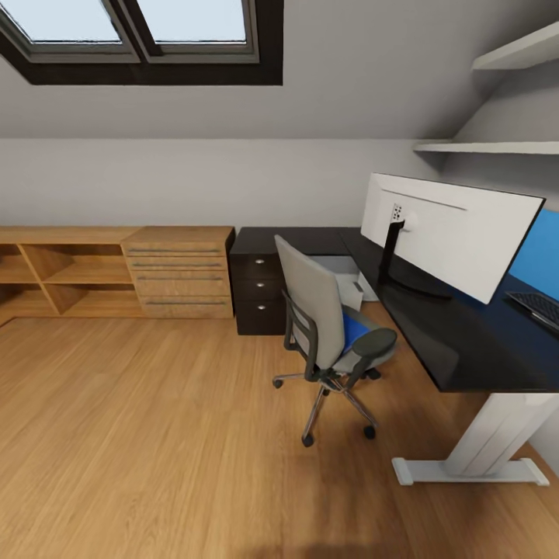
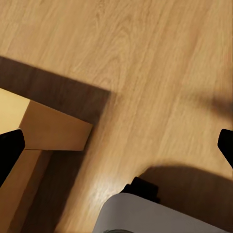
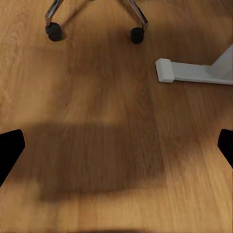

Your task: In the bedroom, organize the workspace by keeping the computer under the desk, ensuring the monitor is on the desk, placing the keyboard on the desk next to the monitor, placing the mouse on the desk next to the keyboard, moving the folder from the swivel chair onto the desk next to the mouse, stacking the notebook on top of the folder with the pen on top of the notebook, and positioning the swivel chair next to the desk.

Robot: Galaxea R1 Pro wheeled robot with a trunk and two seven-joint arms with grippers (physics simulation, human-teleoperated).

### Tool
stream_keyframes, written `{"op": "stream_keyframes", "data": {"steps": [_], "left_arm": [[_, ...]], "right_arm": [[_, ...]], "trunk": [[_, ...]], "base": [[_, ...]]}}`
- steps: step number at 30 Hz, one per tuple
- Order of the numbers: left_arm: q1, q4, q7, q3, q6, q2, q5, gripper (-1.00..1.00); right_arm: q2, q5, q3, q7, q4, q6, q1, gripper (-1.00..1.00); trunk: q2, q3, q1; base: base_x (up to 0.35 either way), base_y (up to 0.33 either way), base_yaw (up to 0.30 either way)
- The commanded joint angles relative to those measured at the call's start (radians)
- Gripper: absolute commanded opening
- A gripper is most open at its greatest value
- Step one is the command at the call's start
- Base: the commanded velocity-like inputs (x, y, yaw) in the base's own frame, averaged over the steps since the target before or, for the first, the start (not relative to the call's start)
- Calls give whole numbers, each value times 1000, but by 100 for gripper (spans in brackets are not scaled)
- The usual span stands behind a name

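Nearest you, both claws hang over warm, wood-grained plank flooring point(image 1: 155, 435). Your left gripper point(image 2: 116, 141) shows as two black fingertips point(image 2: 9, 148) at opposite edges of its wrist view, spread wide with nothing between them but floor, a light wooden box corner point(image 2: 53, 128) and a rounded pale grey body point(image 2: 160, 216) of the robot, cut off by the frame. Your right gripper point(image 3: 116, 145) is likewise spread wide and empty, its black fingertips point(image 3: 9, 148) framing shadowed boards; beyond them sit two black casters and the white foot of the desk.

Farther in, the swivel chair point(image 1: 326, 326), grey seat and tall grey back, black oval armrests, chrome star base, stands on the floor just beside the near-left edge of the L-shaped desk point(image 1: 466, 341), whose glossy black top rests on a white pedestal leg. A flat bright blue folder point(image 1: 355, 328) lies on the seat, mostly hidden by the backrest and armrest.

On the desk, the wide monitor point(image 1: 458, 233) shows you its pale grey-white back and thin black stand. To its right, the dark-keyed keyboard point(image 1: 537, 307) is cut off by the frame edge. Under the desk, behind the chair, a pale boxy computer point(image 1: 351, 283) is partly hidden. At the back, near the middle, stands the desk's dark brown drawer unit, and at the far left low light wooden shelving point(image 1: 116, 272).
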Motion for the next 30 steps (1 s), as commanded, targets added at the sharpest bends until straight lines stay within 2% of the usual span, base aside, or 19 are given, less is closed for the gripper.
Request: {"op": "stream_keyframes", "data": {"steps": [1,3,6,11,13,14,17,18,19,20,22,23,26,28,29,30], "left_arm": [[-1,1,6,-9,-4,1,9,100],[-1,-2,5,-9,-4,2,10,100],[-1,-55,2,-6,-4,2,10,100],[-1,-97,-4,-7,-3,1,11,100],[-1,-187,-5,-8,47,-3,11,100],[-1,-266,-5,-8,107,-4,11,100],[-1,-390,-6,-8,220,-6,10,100],[-1,-477,-6,-8,304,-6,11,100],[-1,-522,-6,-7,347,-6,11,100],[-1,-612,-6,-8,429,-7,12,100],[-1,-701,-6,-8,506,-7,12,100],[-1,-786,-5,-12,574,-8,13,100],[-1,-942,-5,-36,701,-16,14,100],[-1,-1095,-5,-59,854,-29,54,100],[-1,-1127,-5,-64,887,-32,68,100],[-1,-1182,-5,-71,938,-35,95,100]], "right_arm": [[1,10,-7,-5,1,-2,-1,100],[4,9,-7,-5,6,-3,-1,100],[3,8,-7,-6,16,-4,-1,100],[-1,10,-7,-4,16,-5,-1,100],[1,7,-7,-4,-35,18,-1,100],[3,5,-8,-3,-84,56,-4,100],[7,3,-9,5,-156,149,-15,100],[12,2,-9,15,-202,228,-28,100],[15,2,-9,22,-224,267,-36,100],[18,-1,-9,39,-263,341,-57,100],[21,-7,-10,59,-294,404,-84,100],[22,-18,-10,79,-315,456,-117,100],[22,-50,-10,110,-336,540,-208,100],[20,-90,-11,128,-339,668,-340,100],[20,-100,-11,132,-338,703,-371,100],[19,-120,-12,143,-336,773,-432,100]], "trunk": [[-8,-4,4],[-22,-10,12],[-43,-20,23],[-78,-35,42],[-92,-42,50],[-99,-45,54],[-120,-54,65],[-127,-57,69],[-134,-61,73],[-141,-64,77],[-155,-70,84],[-162,-73,88],[-183,-82,100],[-197,-89,107],[-204,-92,111],[-211,-95,115]], "base": [[0,0,0],[0,0,0],[0,0,0],[0,0,0],[0,0,0],[0,0,0],[0,0,0],[0,0,0],[0,0,0],[0,0,0],[0,0,0],[0,0,0],[0,0,0],[0,0,0],[0,0,0],[0,0,0]]}}
